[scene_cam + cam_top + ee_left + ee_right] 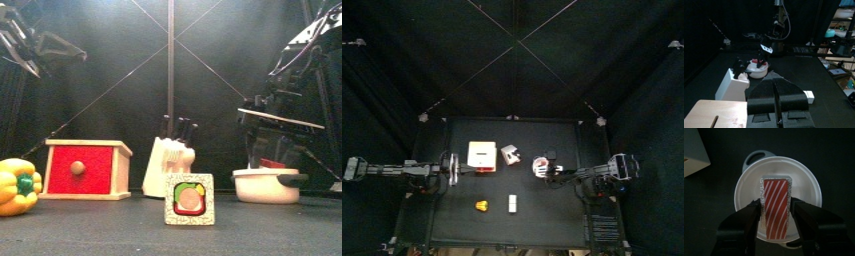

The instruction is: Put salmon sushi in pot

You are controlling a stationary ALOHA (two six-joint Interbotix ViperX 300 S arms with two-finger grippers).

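Right gripper [777, 217] hangs over the pot [807, 188], jaws spread, with the salmon sushi [777, 203] between them, lying inside the pot; whether they touch it is unclear. Left gripper [777, 95] rests closed above the counter [811, 75].

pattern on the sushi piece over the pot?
Red-orange with diagonal white stripes: the salmon sushi, seen best in the right wrist view, above the white pot.

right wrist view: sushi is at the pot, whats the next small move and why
Probably lift the right gripper straight up, clear of the pot. Seen from above, the salmon sushi sits within the pot's rim, with the jaws spread to either side of it, so it looks released. A straight rise seems least likely to drag it back out.
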